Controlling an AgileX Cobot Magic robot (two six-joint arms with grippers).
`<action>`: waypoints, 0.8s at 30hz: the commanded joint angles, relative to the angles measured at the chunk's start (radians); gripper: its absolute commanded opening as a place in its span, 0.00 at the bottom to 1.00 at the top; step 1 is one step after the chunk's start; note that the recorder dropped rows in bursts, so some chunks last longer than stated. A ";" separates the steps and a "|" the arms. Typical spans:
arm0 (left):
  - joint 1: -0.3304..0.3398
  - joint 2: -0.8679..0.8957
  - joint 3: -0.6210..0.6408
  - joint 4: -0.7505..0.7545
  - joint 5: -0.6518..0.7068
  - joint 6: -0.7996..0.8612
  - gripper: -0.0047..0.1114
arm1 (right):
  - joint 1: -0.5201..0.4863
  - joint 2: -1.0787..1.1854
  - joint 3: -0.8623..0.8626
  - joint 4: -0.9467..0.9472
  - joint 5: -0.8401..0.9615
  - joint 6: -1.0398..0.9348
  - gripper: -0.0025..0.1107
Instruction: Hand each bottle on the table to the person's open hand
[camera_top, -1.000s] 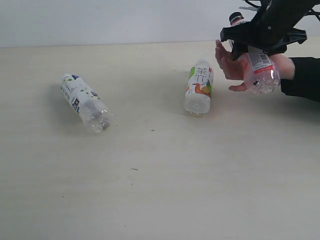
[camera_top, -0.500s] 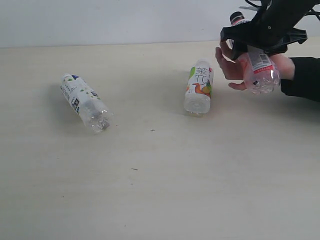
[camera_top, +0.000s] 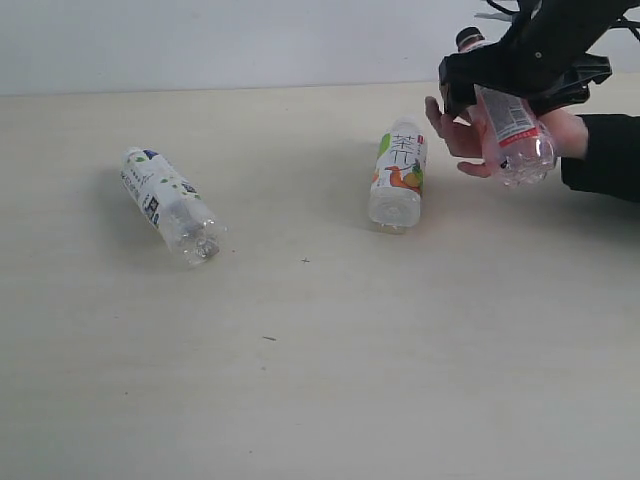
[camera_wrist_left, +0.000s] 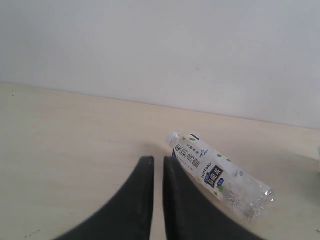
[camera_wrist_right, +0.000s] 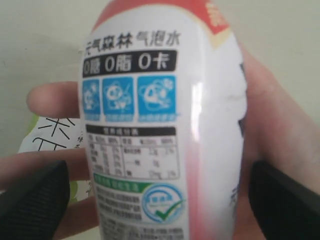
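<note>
Exterior view: right claw (camera_top: 503, 82) hides part of pink-red bottle (camera_top: 515, 135) and hand (camera_top: 455, 135).

The near half of the surface (camera_top: 320, 380) lies bare and open to any approach. So does the wide middle stretch between the white bottle with dark print (camera_top: 170, 203), on its side at the left, and the orange-fruit bottle (camera_top: 398, 175), lying right of centre. The far right is crowded: the person's open hand (camera_top: 452, 135), the pink-red bottle (camera_top: 512, 135) at its palm and the right hand (camera_top: 522, 82) clamped around that bottle leave only a narrow gap beside the orange-fruit bottle.
</note>
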 joint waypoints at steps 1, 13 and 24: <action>-0.007 -0.006 0.000 0.000 -0.001 0.001 0.12 | -0.006 -0.049 -0.009 -0.014 -0.007 -0.038 0.83; -0.007 -0.006 0.000 0.000 -0.001 0.001 0.12 | -0.006 -0.316 0.077 -0.003 0.021 -0.131 0.58; -0.007 -0.006 0.000 0.000 -0.001 0.001 0.12 | -0.006 -0.692 0.507 0.409 -0.120 -0.639 0.03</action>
